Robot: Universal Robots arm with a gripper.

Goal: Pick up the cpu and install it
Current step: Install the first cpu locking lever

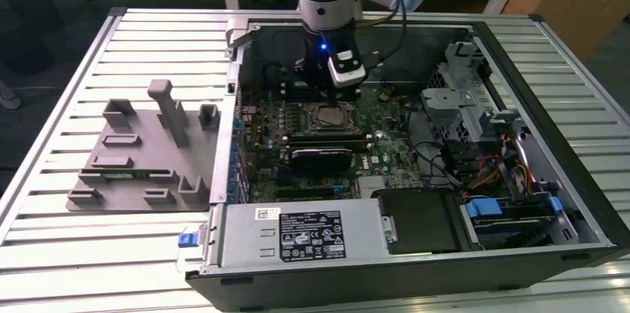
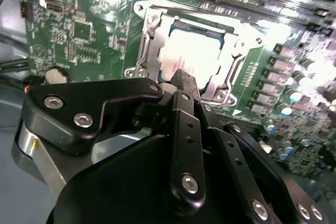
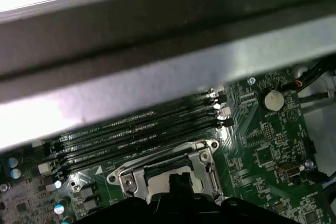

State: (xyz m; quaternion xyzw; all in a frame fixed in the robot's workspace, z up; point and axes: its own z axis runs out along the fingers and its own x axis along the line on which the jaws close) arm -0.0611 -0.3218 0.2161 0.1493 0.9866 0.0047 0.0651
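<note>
My hand (image 2: 181,80) hangs just above the socket (image 2: 144,51); it is shut on nothing. The cpu (image 2: 191,51) appears already seated inside that frame on the motherboard (image 2: 79,30), so placing looks done; beyond lie the memory slots (image 3: 142,129).

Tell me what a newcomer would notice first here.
The open computer case on the slatted table, with the arm reaching down into it. The gripper hangs right over the socket, where the shiny cpu lies. A grey parts holder sits at the exterior view's left.
</note>
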